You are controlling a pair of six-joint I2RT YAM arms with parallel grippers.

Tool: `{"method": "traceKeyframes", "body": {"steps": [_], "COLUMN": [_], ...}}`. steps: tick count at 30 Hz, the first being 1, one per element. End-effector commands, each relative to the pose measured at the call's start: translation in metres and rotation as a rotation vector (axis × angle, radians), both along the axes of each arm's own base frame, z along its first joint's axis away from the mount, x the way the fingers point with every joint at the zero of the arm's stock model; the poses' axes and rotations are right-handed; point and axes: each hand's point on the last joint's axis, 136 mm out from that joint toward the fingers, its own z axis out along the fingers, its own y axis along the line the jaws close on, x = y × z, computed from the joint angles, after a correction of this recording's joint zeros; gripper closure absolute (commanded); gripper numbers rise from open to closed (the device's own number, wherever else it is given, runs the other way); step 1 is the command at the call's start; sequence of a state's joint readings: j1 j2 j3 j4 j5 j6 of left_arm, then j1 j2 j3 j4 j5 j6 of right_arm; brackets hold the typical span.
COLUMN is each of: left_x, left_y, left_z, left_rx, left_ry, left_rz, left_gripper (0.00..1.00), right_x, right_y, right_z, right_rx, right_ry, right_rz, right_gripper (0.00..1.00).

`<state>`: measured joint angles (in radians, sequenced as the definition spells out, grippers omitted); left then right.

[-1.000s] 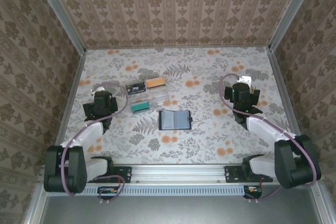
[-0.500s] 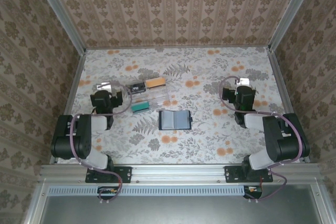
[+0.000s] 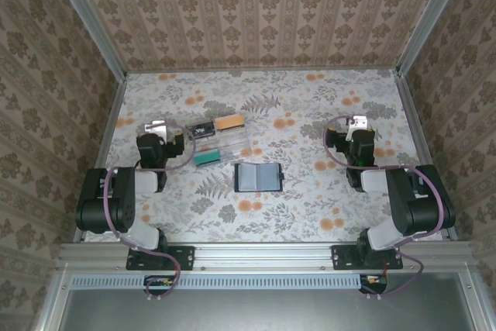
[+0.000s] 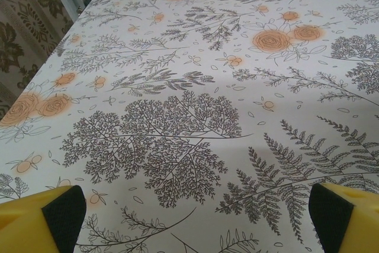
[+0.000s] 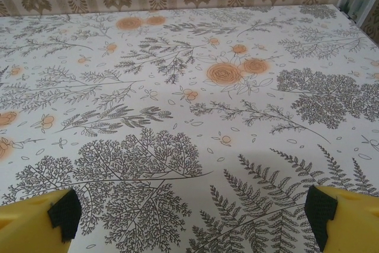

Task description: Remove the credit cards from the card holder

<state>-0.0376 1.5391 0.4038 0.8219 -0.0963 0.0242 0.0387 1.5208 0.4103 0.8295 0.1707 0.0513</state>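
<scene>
The small dark navy folding card holder [image 3: 258,177] lies spread open and flat at the centre of the floral-printed tabletop [image 3: 310,98]. Its grey-blue inner pockets face up and look empty, though at this size a thin edge left inside could not be made out. The thin black card with pale print [image 3: 203,129] and the thin tan-orange card [image 3: 230,122] sit side by side at the upper end of the clear plastic tray [image 3: 221,145], up and left of the card holder and apart from it. A thicker teal block [image 3: 207,159] is at the tray's lower end.

By this layout the removal itself looks done, and the step in hand is parking. Nothing further seems called for beyond confirming that no card is left in a pocket.

The left arm [image 3: 108,207] is folded close over its base at lower left, with the left hand [image 3: 156,131] low over bare tabletop just left of the tray. The right arm [image 3: 415,207] mirrors it at lower right, its right hand [image 3: 357,125] well apart from the card holder. Both wrist views show the yellow fingers spread wide, holding nothing.
</scene>
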Motion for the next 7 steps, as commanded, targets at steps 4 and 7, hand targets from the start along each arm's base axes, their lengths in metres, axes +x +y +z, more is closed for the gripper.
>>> {"method": "traceKeyframes", "body": {"steps": [4, 7], "left_x": [0.0035, 0.0032], "left_y": [-0.0018, -0.0023], "left_z": [0.0094, 0.0090], "left_rx": [0.009, 0.008], "left_ry": [-0.037, -0.036], "left_rz": [-0.025, -0.028], "left_gripper": [0.00, 0.00], "right_x": [0.0004, 0.0003], "right_y": [0.0016, 0.0020], "right_z": [0.0015, 0.0011], "right_rx": [0.000, 0.000], "right_ry": [-0.017, -0.016], "right_rz": [0.018, 0.018], "right_gripper": [0.00, 0.00]}}
